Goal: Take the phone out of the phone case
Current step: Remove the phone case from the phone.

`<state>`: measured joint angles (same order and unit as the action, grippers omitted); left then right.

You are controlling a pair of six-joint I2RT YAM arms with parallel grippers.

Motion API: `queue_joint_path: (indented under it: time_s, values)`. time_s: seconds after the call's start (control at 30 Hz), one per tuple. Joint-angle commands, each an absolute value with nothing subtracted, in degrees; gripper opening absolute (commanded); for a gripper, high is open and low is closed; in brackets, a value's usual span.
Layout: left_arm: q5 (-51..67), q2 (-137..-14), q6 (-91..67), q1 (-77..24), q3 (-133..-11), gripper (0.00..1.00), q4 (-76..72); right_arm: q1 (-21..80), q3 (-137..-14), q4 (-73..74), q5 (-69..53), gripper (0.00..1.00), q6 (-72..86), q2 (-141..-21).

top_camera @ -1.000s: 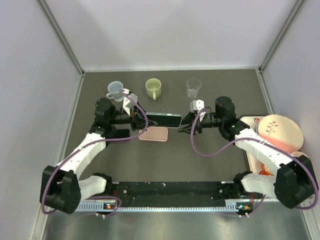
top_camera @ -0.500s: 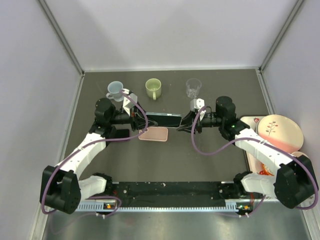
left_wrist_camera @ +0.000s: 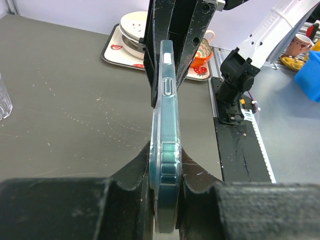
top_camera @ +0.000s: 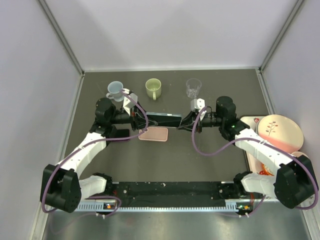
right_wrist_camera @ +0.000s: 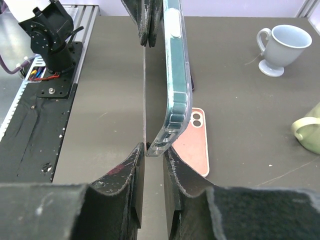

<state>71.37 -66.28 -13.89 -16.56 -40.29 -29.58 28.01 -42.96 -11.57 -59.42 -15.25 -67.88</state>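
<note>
Furthest left at the back of the dark grey tabletop (top_camera: 210, 162) stands a pale blue footed ceramic mug (top_camera: 115, 89). Just in front of it the left gripper (top_camera: 142, 120) reaches toward the middle, and its jaws are clamped on the near end of a clear soft plastic case (left_wrist_camera: 167, 135). The left wrist view shows both black fingers pressed flat against the case's two faces. Inside that case sits the dark teal phone (top_camera: 164, 120), held on edge above the table and spanning the gap between the two arms. It is not yet out of the case. Below it, lying flat on the table, is a salmon-pink phone-shaped slab with two small camera lenses (top_camera: 154, 134), just clear of the held phone. Behind, along the back, come a light green ceramic mug (top_camera: 153, 88) and then a clear drinking glass (top_camera: 193, 88), each standing upright and well apart from the other. The right gripper (top_camera: 184, 120) meets the phone's other end. In the right wrist view its jaws are drawn in tight on the rounded end corner of the clear case, with the fingertips (right_wrist_camera: 172, 157) touching it on both sides. Far right, a white tray (left_wrist_camera: 111, 52) holds crockery, including a round pink plate with a sprig pattern (top_camera: 279, 131).
</note>
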Motion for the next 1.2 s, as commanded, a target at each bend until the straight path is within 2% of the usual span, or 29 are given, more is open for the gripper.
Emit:
queue_joint_path:
  time_s: [0.0, 0.13, 0.53, 1.17]
  values:
    - [72.69, -66.09, -15.29, -16.61, -41.13, 0.0, -34.01, 28.65, -41.93, -16.17, -60.82, 0.16, -17.75, -66.36]
    - [72.86, -66.18, -15.73, -16.61, -41.13, 0.0, -34.28, 28.65, -40.78, -17.22, -60.91, 0.11, -19.42, -65.83]
    - [74.44, -68.02, -19.33, -16.61, -41.57, 0.0, -36.73, 28.92, -37.8, -20.39, -58.36, 0.08, -24.34, -63.98]
    - [74.88, -71.1, -22.94, -18.1, -42.19, 0.0, -38.67, 29.09, -35.42, -23.03, -54.14, 0.1, -28.39, -62.93]
